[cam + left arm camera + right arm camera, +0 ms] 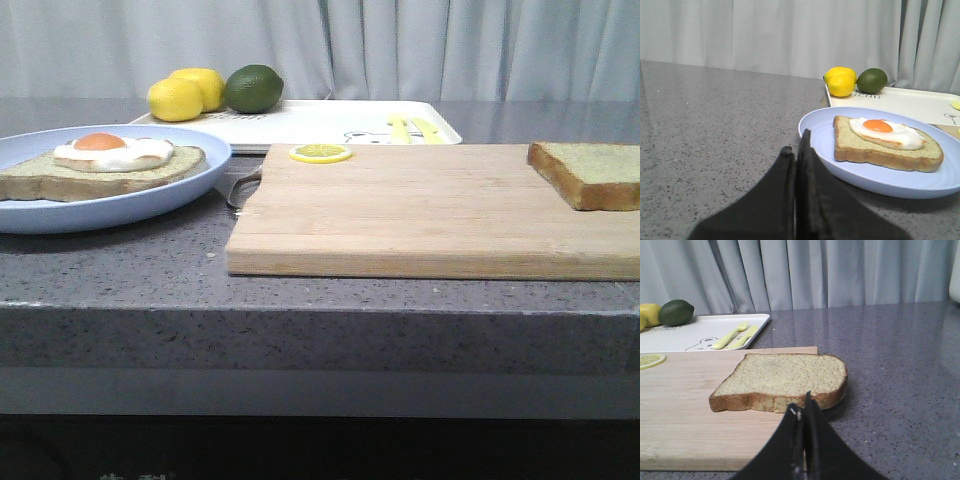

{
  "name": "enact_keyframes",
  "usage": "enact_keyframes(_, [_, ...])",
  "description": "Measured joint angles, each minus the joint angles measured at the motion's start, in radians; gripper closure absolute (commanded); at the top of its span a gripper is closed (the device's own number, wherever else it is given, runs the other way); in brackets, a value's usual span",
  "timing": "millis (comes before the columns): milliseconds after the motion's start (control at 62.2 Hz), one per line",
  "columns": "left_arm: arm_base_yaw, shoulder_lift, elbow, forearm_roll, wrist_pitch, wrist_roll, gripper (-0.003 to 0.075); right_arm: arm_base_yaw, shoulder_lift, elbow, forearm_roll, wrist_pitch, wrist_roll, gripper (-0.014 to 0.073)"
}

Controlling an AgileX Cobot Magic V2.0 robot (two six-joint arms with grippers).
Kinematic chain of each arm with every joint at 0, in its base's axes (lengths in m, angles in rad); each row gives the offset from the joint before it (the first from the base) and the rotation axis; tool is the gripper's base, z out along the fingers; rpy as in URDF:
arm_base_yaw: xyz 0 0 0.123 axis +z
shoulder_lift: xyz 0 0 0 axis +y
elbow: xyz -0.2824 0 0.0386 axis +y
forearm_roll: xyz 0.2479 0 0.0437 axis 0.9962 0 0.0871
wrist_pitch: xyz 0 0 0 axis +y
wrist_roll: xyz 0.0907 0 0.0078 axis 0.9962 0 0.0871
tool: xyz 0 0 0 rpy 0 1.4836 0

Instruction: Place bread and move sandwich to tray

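Note:
The bread [590, 172] [785, 378] lies on the right end of the wooden cutting board [420, 210], overhanging its edge. My right gripper [803, 409] is shut and empty, just short of the slice. On the pale blue plate [150, 195] [840, 165] at the left sits a slice topped with a fried egg [112, 150] [887, 132]. My left gripper [796, 145] is shut and empty beside the plate's rim. The white tray [330, 122] [920, 100] lies behind the board. Neither gripper shows in the front view.
Two lemons [186, 93] and an avocado [253, 88] rest on the tray's left end, with a yellow fork and knife [412, 128] on its right. A lemon slice [320, 153] lies on the board's far edge. Grey curtains hang behind the counter.

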Motion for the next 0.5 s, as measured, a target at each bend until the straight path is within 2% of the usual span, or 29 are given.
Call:
enact_keyframes(306, [0.0, 0.0, -0.016, -0.016, -0.065, 0.0, 0.0741, 0.0, 0.0, -0.022, 0.0, 0.01, 0.0, 0.0663])
enact_keyframes(499, [0.0, 0.0, -0.176, -0.022, -0.001, 0.0, 0.0741, 0.0, 0.0, -0.213, 0.0, 0.149, 0.0, 0.0663])
